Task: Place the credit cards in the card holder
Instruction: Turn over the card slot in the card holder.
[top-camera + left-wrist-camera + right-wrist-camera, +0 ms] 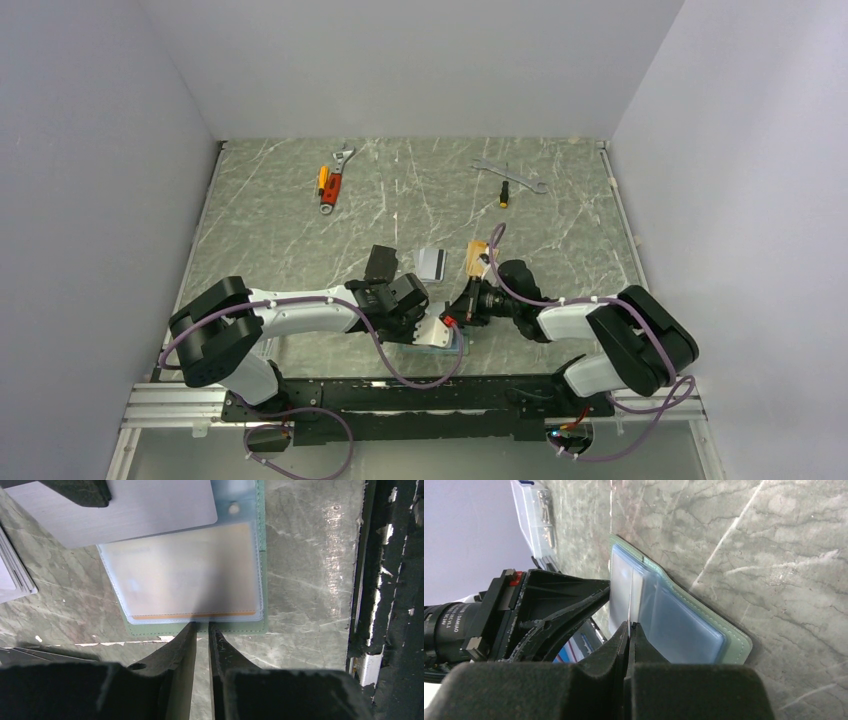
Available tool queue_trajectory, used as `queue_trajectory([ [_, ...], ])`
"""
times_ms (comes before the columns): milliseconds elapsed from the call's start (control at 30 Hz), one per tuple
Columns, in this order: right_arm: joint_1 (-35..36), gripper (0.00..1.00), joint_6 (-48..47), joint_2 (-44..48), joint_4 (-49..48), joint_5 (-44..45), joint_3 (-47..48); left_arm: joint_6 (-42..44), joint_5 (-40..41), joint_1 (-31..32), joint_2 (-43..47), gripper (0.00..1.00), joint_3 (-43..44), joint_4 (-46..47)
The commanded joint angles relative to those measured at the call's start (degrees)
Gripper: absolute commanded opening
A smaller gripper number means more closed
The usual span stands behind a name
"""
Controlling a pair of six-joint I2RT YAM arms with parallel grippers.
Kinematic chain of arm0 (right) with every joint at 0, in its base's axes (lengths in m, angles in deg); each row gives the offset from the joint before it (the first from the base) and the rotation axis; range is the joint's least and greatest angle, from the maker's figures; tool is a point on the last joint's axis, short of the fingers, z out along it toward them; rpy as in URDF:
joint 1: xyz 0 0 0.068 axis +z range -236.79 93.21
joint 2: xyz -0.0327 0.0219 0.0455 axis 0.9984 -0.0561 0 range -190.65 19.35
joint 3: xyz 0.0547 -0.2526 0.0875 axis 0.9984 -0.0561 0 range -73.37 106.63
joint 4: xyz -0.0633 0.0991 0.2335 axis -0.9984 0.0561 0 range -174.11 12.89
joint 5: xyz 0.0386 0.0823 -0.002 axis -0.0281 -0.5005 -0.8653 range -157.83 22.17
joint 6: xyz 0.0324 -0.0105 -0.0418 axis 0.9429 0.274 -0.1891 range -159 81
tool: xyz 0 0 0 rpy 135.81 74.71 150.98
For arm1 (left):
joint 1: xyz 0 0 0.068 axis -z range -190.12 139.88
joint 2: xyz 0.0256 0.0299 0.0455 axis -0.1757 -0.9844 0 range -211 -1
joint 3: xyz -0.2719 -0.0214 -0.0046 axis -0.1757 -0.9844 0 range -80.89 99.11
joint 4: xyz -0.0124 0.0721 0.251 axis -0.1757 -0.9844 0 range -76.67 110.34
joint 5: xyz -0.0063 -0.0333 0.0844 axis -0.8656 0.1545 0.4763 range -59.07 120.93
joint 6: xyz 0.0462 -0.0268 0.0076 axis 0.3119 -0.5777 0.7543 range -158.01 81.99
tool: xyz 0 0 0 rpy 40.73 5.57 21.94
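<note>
Looking down at the big green stone table, I see both arms reaching in to the middle. The card holder lies open and flat there, close to the table's near edge, between the two grippers.

The left gripper has its fingers almost together, with only a thin slit between them. I see nothing in the slit. Its tips sit at the holder's green edge, and I think they pin it down. The right gripper is squeezed tight on a silver card. An orange card is already inside the clear pocket. Farther back lie a black card, a striped grey card and an orange-gold card.

What could go wrong? The holder is soft, so a push from the card could make it slide or fold if the left tips let go. The card's corner could catch on the pocket's lip and bend. It could also bump the orange card and jam.

In the left wrist view the holder's long side runs up and down. The silver card's long side runs across it, turned a little. One of its corners lies over the top of the pocket, just beside the snap.
</note>
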Motion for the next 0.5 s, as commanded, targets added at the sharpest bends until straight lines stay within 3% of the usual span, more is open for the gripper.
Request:
queue_trajectory([
  [0,0.44,0.00,-0.23,-1.16,-1.52,0.47,0.55,-0.78,-0.09,0.31,0.17,0.20,0.78,-3.55],
  [467,1.70,0.00,0.62,-2.96,-4.26,0.83,0.59,-1.19,-0.50,0.66,-0.01,0.17,1.34,-3.79],
])
